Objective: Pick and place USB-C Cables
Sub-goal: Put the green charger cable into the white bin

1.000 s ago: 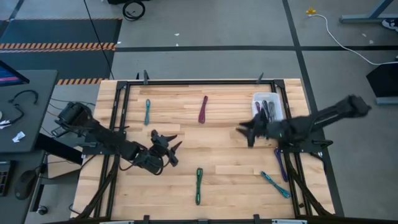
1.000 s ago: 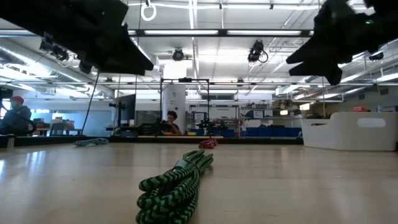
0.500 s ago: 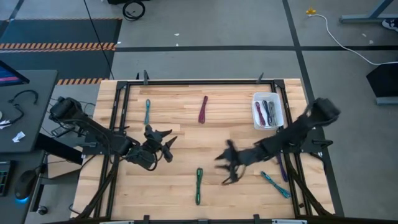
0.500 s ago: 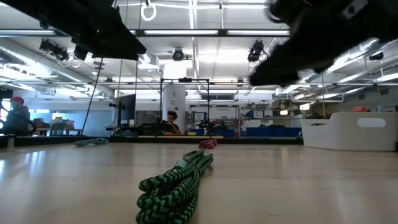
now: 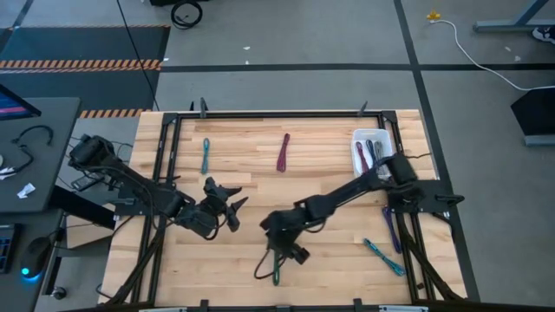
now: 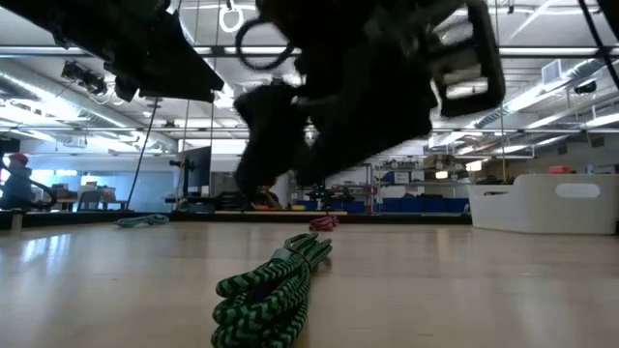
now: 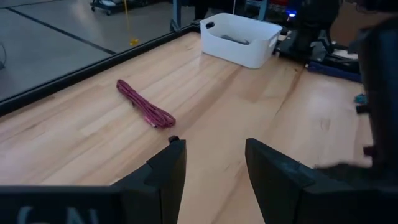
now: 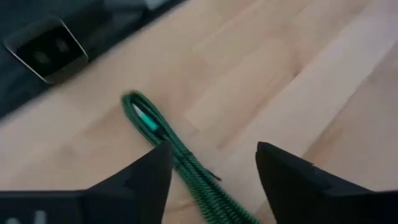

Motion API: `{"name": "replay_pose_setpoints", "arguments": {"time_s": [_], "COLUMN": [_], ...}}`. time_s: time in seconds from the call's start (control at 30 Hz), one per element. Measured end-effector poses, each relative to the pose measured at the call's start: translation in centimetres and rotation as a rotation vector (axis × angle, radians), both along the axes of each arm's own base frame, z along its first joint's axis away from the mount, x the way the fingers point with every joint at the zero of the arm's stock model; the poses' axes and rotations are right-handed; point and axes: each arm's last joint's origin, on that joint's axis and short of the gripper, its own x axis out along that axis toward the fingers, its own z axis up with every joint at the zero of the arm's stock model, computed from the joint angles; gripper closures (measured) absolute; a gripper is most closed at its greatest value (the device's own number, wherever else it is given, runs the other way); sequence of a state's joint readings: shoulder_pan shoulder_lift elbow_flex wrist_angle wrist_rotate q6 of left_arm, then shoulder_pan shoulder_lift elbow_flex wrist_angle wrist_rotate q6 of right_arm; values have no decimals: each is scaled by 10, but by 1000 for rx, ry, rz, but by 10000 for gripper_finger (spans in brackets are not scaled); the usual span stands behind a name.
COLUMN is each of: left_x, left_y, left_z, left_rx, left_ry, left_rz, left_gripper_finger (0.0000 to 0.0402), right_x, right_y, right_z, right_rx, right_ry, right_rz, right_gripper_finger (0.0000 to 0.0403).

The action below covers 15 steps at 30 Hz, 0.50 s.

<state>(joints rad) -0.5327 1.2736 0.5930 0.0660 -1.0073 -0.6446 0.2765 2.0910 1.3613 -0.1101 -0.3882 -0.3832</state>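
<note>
Right claw point(image 5: 279, 253) is spread wide, holding nothing, low centre of the high view, directly over the green cable point(image 5: 277, 260), which lies flat on the surface point(image 5: 329, 143) at bottom centre. Its wrist view shows the green cable point(image 8: 174, 152) running between the two fingers point(image 8: 140, 180), not yet touched as far as I can tell. Left claw point(image 5: 227, 208) waits left of centre, also spread and empty; its wrist view looks toward the maroon cable point(image 7: 145, 111) and the white bin point(image 7: 239, 38). In the high view the maroon cable point(image 5: 283, 152) sits top centre, a teal cable point(image 5: 205, 156) upper left, another teal one point(image 5: 383, 257) lower right with a purple one point(image 5: 390, 230) just beside it near the frame. The bin point(image 5: 387, 139), upper right, already holds a few cables point(image 5: 373, 156). Handling guess: the bundle is light, soft and braided, so it will flop at the ends and may slide on the wood. Best pinch is across the middle of the strip, jaws square to its length, so all folded strands get caught.
</note>
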Motion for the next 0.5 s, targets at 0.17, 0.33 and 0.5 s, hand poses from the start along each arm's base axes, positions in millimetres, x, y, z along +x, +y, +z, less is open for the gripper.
{"name": "replay_pose_setpoints", "arguments": {"time_s": [0.17,0.33,0.5], "left_x": [0,-1,-1], "left_y": [0,0,0], "left_z": [-1,-2,-2], "left_rx": [-11,-21,-21], "left_ry": [6,8,9], "left_rz": [-11,-6,-6], "left_gripper_finger": [230,230,230], "right_x": [9,11,11], "right_y": [0,0,-6], "right_z": [-24,-34,-36], "right_rx": [-105,-139,-158], "right_ry": [51,60,79], "right_rz": [134,167,134], "right_gripper_finger": [124,136,215]}}
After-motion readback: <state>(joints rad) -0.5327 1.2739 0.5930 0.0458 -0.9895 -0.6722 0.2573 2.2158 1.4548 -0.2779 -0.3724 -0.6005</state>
